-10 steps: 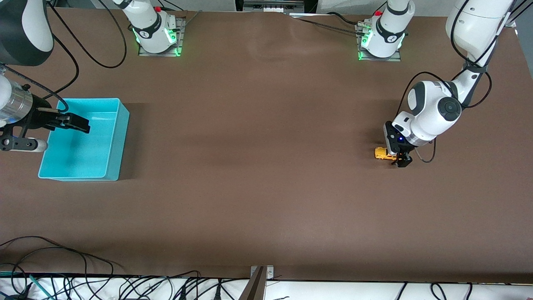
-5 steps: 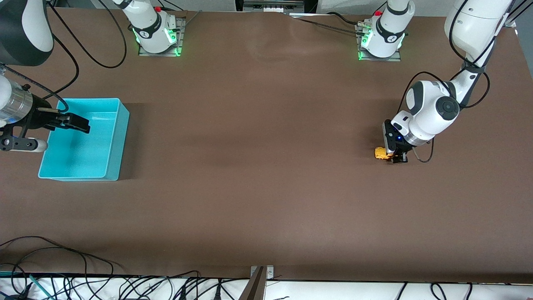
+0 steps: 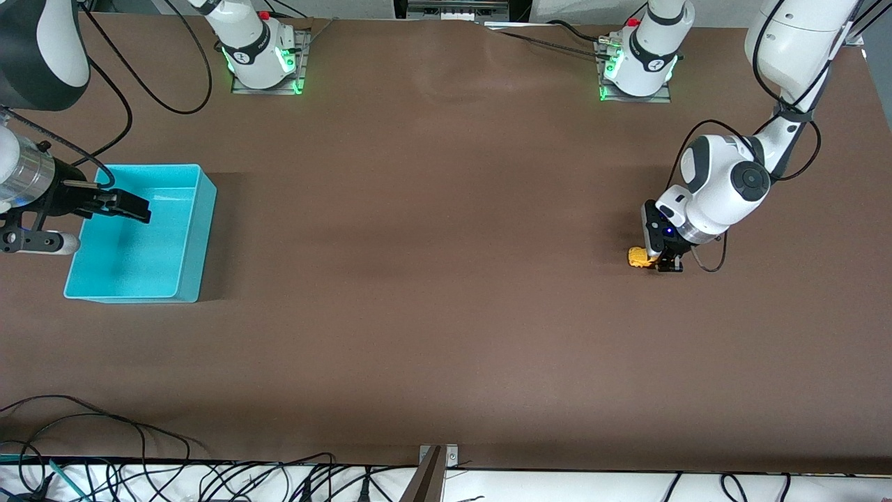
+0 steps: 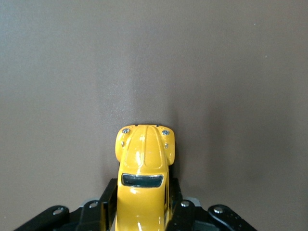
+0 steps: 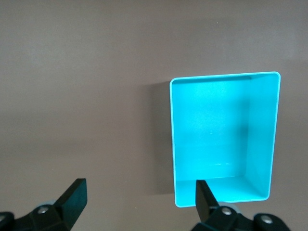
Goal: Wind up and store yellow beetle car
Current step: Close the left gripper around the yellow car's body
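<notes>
The yellow beetle car sits on the brown table at the left arm's end. In the left wrist view the car lies between my fingers, its nose pointing away from the wrist. My left gripper is down at the table and shut on the car's rear sides. My right gripper hangs open and empty over the turquoise bin at the right arm's end. In the right wrist view its fingers are spread wide above the bin's corner.
The bin is empty inside. Loose cables lie along the table's edge nearest the front camera. The two arm bases stand along the table's edge farthest from that camera.
My left gripper has closed on the car where it sat, hiding more of it. The right arm has not moved.
</notes>
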Available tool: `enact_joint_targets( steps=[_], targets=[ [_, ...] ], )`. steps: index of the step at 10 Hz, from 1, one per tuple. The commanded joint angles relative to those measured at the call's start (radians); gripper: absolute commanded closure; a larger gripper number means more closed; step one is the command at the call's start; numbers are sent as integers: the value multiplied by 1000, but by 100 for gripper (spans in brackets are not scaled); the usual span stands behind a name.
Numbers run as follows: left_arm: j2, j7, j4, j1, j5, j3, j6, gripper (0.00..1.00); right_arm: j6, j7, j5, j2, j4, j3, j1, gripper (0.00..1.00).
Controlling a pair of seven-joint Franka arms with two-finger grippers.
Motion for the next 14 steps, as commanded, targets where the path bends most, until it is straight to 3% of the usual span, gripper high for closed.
enact_joint_targets(
  steps=[1,4,8,14],
  targets=[
    [31,91,-1,77,16,-1,8,84,-17,-7,21,8,21,2,-7,0],
    [72,258,22,208,16,-1,8,84,-17,-9,21,8,21,0,-7,0],
    [107,338,74,318,16,-1,8,84,-16,-9,28,8,21,-3,-9,0],
    [114,388,108,349,16,-1,2,85,-16,-9,33,8,21,-4,-9,0]
  ],
)
